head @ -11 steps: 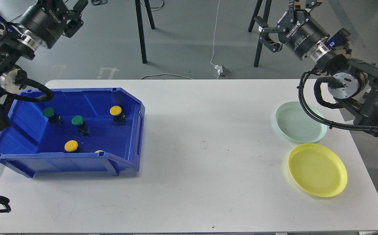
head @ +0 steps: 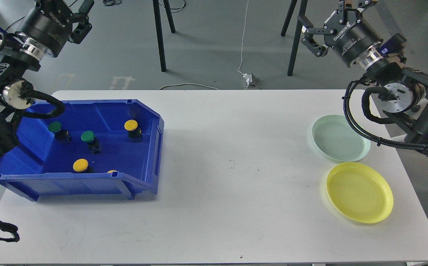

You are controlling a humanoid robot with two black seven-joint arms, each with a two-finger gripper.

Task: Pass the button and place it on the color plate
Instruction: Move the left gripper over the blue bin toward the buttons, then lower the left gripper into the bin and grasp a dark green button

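A blue bin [head: 151,147] at the table's left holds two green buttons [head: 55,127] [head: 87,136] and two yellow buttons [head: 131,125] [head: 80,165]. A third yellow button [head: 112,171] peeks over the bin's front wall. A pale green plate [head: 338,138] and a yellow plate [head: 359,192] lie at the right, both empty. My left gripper [head: 84,19] hangs high beyond the bin's far left corner, open and empty. My right gripper [head: 325,16] is high beyond the table's far right edge, open and empty, with its tips near the top edge of the view.
The white table [head: 232,192] spans the view. Black stand legs [head: 159,37] [head: 293,44] and a white cable with a plug [head: 249,78] are on the floor behind it. My right arm's elbow and cables [head: 395,99] hang over the table beside the green plate.
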